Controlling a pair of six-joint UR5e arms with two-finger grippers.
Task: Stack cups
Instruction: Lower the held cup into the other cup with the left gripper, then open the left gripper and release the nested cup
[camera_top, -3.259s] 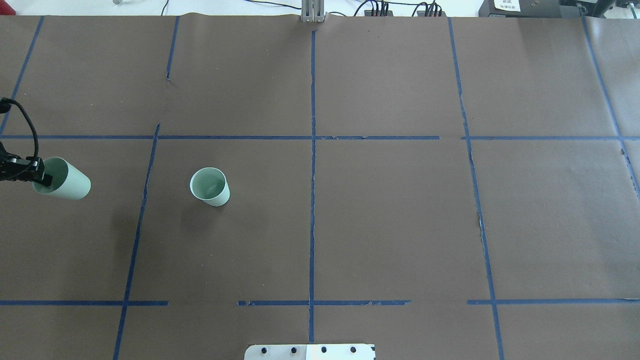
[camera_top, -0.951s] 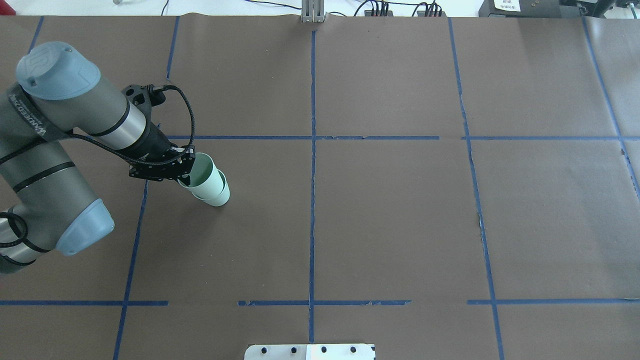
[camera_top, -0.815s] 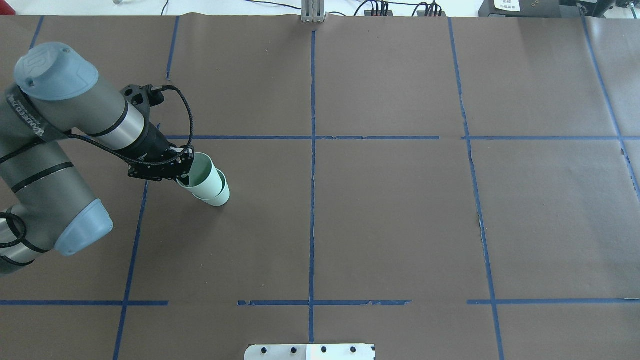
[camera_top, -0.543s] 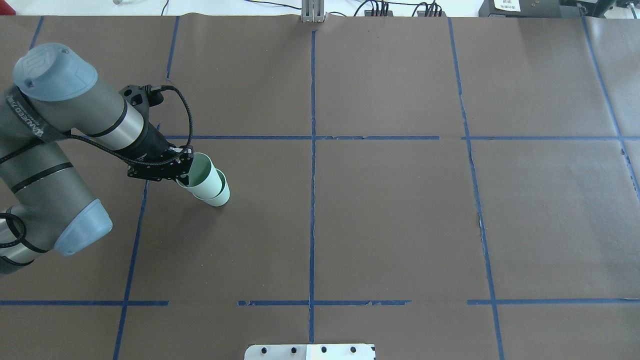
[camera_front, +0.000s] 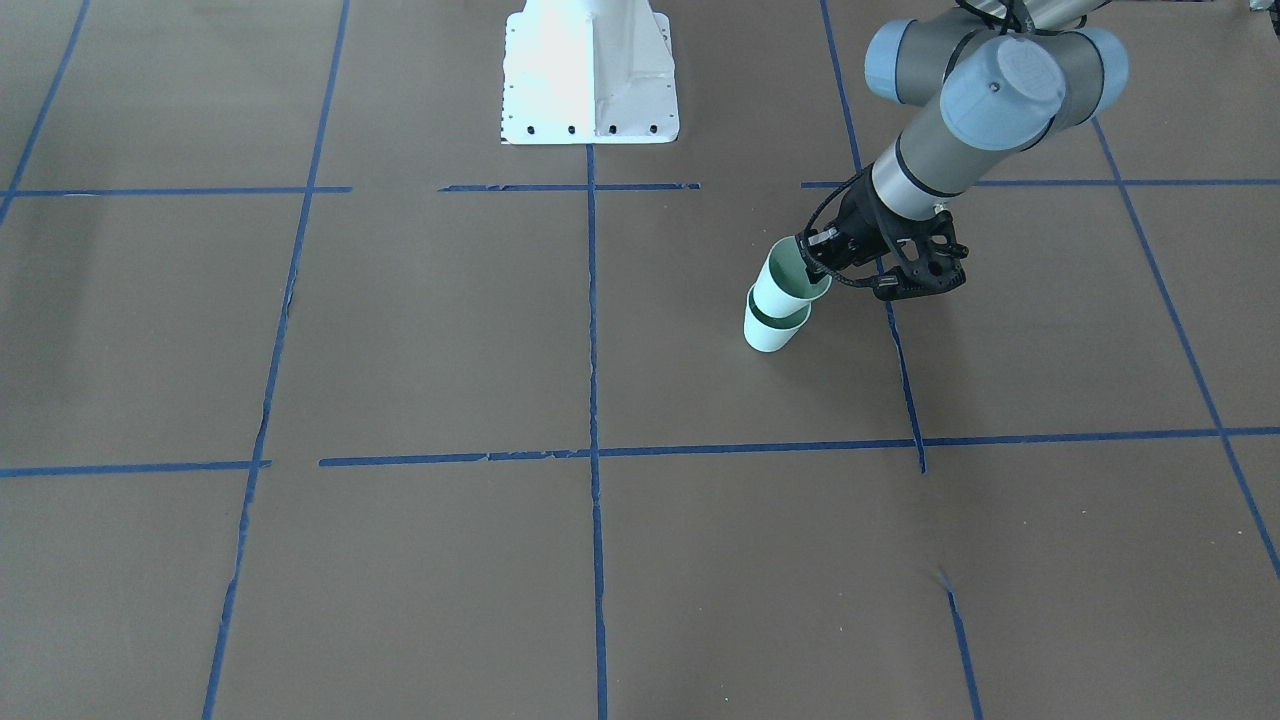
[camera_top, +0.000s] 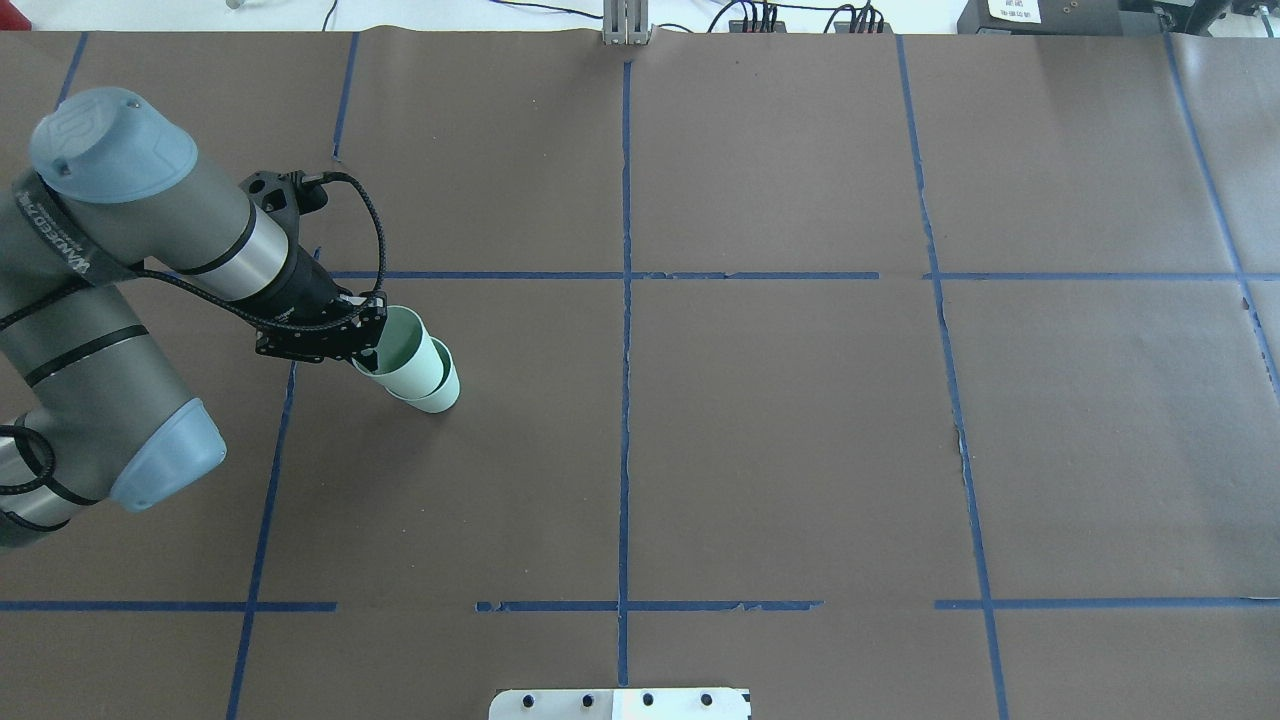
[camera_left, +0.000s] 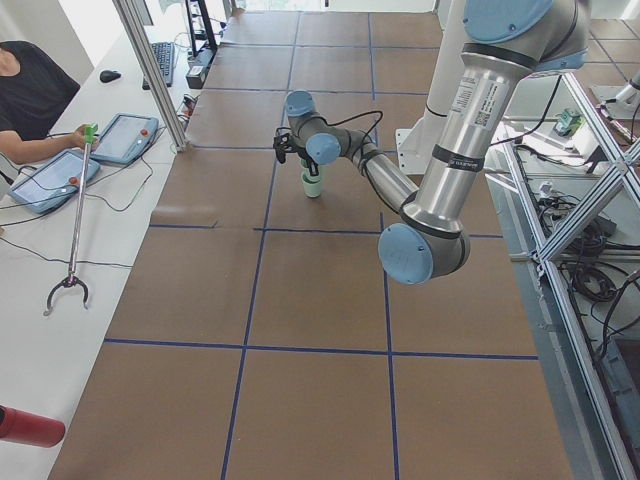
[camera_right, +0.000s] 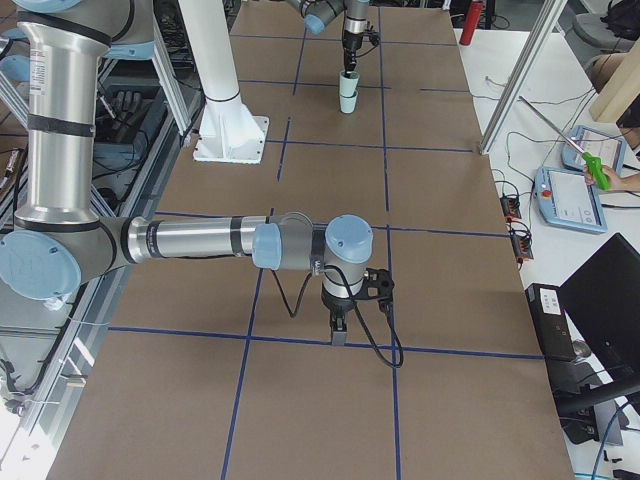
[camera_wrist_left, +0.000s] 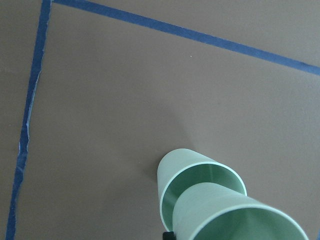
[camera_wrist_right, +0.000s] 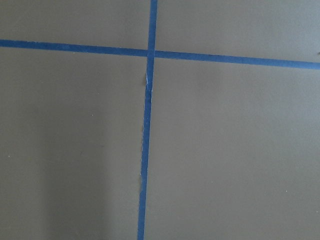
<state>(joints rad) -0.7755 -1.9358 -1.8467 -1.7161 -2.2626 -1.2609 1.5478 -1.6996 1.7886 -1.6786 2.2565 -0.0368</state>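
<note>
My L gripper (camera_top: 372, 349) pinches upper cup (camera_top: 408, 360) by rim; it's tilted, half inside lower cup (camera_top: 441, 394) just under my fingers. Level it, press straight down, then release. R gripper (camera_right: 340, 329): can't tell open/shut.

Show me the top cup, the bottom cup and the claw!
top cup (camera_front: 778, 292), front-facing view, on its pale outer wall.
bottom cup (camera_front: 770, 336), front-facing view, on its outer wall.
left claw (camera_top: 372, 352), overhead view, between its fingertips at the top cup's rim.
</note>
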